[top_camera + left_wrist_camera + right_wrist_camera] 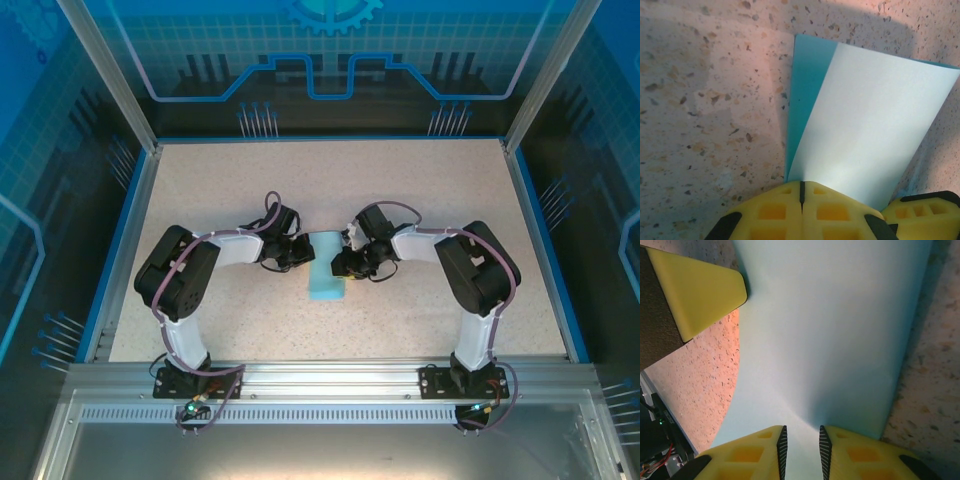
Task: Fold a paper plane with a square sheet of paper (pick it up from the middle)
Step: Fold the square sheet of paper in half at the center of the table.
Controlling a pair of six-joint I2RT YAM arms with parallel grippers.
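- Two grippers meet at the middle of the table (pixel 420 190), on the sheet of paper (pixel 326 284). The left gripper (pixel 298 252) is at its 9 o'clock and the right gripper (pixel 350 264) at its 3 o'clock.
- In the left wrist view, the yellow fingers (pixel 775 210) are pressed together at 6 o'clock, pinching the sheet's near edge. A pale flap rises toward 1 o'clock over a cyan layer lying flat on the table.
- In the right wrist view, the jaws are narrow, just a slit apart, and the paper runs into the gap. I'd judge it not yet pinched.
- My guess at handling: the sheet is very light, thin and limp. It will bow when lifted, slide on the speckled top, and take any stray crease for good. A gentle flat-pad hold near an edge seems safest, since pulling the two holds apart could tear it.
- From above, the grippers cover parts of the sheet's left and right edges, so the line of the fold is unclear. The right wrist view cuts off the edge at 12 o'clock. Whether any crease is set, I cannot tell.
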